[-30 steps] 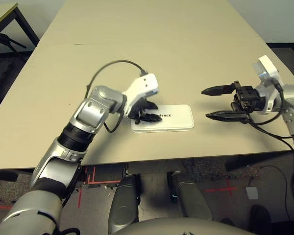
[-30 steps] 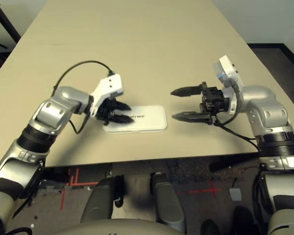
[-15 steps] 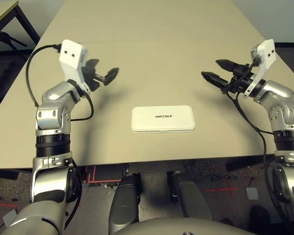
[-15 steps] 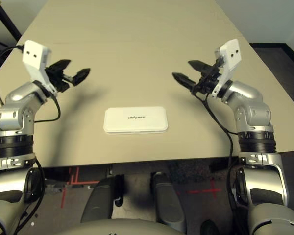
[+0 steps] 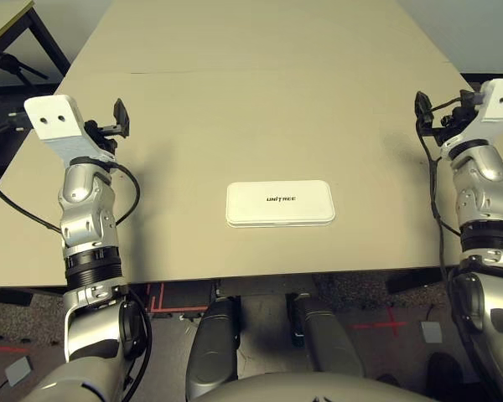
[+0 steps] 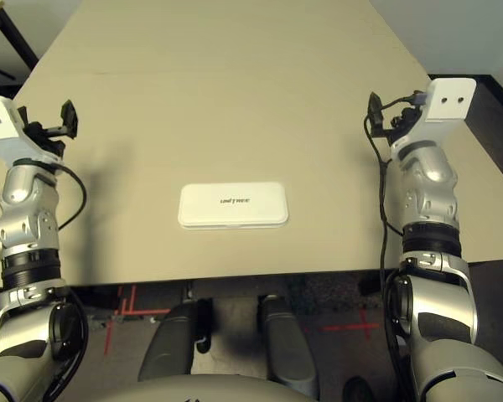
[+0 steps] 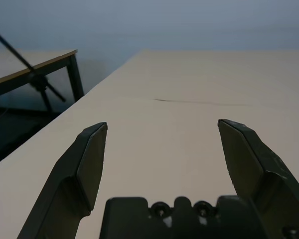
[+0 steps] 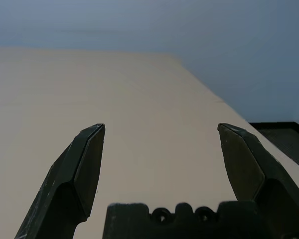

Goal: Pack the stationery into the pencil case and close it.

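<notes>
White hard plastic, the flat rectangular pencil case [image 5: 280,203] with rounded corners lies shut near the front edge of the beige table [image 5: 260,100], midway between its left and right edges, its small black lettering facing up. No stationery lies loose on the tabletop, so the packing looks done and the lid looks down. Farther back, at the left edge, the left gripper [image 7: 162,149] stands with its two black fingers spread wide and empty, pointing away over the table. At the right edge, the right gripper [image 8: 159,152] is likewise spread wide and empty. Both are well apart from the case. What remains, by this reading, is only to confirm the closure: the lid seam should sit flush all round. If it does not, a flat downward press near the lid's free long edge would seat it without sliding the case.
</notes>
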`<state>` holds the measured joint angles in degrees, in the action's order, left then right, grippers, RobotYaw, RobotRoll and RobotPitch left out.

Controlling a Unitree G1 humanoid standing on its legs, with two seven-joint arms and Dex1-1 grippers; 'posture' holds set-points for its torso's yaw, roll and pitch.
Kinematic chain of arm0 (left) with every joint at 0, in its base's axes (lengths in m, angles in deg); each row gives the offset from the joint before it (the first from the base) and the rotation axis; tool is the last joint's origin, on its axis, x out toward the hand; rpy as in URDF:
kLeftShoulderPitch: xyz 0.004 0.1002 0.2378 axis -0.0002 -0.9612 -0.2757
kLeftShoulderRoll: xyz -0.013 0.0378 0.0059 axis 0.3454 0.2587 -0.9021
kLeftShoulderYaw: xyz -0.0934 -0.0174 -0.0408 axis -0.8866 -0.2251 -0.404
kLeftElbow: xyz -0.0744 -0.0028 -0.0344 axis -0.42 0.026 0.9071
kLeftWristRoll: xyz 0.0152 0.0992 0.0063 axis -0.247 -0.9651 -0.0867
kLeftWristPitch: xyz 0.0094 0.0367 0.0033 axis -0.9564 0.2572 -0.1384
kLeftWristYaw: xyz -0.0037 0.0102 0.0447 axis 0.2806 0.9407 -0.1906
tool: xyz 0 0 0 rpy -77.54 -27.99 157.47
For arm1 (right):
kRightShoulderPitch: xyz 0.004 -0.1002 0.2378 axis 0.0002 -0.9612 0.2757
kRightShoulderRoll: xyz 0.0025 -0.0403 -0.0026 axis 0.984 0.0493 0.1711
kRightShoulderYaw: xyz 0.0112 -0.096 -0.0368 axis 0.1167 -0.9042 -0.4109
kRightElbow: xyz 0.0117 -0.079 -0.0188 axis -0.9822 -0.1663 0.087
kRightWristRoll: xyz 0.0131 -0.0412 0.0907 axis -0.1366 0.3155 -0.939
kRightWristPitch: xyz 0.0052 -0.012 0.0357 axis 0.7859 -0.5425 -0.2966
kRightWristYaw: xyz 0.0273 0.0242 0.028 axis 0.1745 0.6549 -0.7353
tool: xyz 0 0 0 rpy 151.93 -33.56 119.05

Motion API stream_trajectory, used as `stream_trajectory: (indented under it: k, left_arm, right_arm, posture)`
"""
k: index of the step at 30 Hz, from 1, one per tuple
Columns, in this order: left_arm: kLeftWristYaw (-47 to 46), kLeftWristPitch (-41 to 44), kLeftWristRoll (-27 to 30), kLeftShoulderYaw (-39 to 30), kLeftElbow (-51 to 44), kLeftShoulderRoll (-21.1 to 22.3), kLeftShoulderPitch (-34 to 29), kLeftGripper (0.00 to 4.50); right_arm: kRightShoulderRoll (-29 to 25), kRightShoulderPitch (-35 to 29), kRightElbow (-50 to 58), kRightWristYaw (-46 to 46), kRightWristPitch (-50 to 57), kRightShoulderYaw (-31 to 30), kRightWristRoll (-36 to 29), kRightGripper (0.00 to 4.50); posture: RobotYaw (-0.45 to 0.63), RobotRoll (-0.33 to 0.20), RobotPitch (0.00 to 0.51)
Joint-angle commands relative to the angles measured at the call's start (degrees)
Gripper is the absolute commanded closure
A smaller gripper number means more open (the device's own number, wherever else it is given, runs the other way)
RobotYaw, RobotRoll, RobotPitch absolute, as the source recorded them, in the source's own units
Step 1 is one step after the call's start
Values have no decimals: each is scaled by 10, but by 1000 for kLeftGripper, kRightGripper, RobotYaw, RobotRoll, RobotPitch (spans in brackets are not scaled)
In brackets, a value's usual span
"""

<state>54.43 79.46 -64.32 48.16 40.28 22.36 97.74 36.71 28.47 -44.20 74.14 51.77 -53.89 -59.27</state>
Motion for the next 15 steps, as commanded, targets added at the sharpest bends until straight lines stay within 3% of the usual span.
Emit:
stream_trajectory:
  k: [1,15]
  left_arm:
    - [-15,-6,0,6,1,-15,-23,37]
    - [-51,-34,-13,22,-20,-25,-42,37]
  right_arm:
    - [4,-9,-21,-15,1,20,-9,0]
    - [11,-13,-22,9,66,6,-14,0]
  posture:
    - [-60,0,142]
    - [-63,0,145]
